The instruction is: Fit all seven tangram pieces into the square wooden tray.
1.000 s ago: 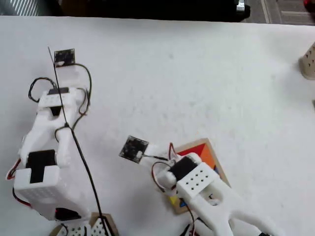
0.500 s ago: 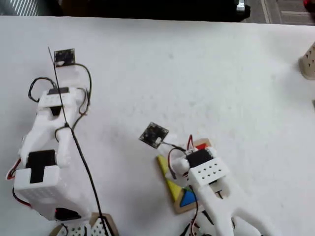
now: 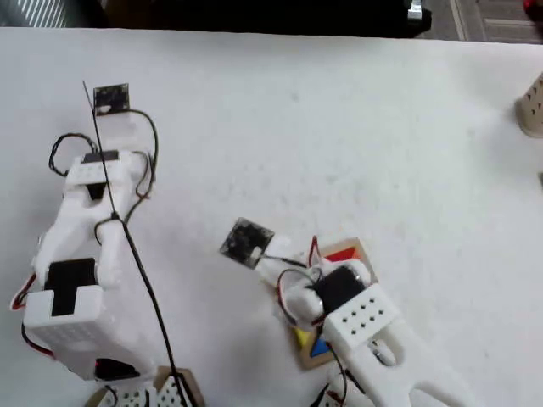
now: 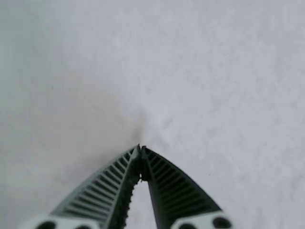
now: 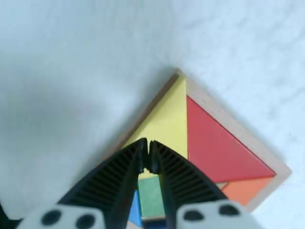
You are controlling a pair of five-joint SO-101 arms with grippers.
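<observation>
this is looking like a robotics lab or maker's bench rather than a home. two white 3d-printed arms, the left arm [image 3: 81, 246] and the right arm [image 3: 365, 326], are sitting on a plain white desk [image 3: 356, 110]. bare cables [image 3: 143, 284] are trailing along them, and small uncased camera boards [image 3: 111, 97] are sticking out at the wrists. a pale perforated block [image 3: 532, 106] is standing at the desk's edge, and hard grey floor [image 3: 501, 17] is showing beyond the far side.
</observation>
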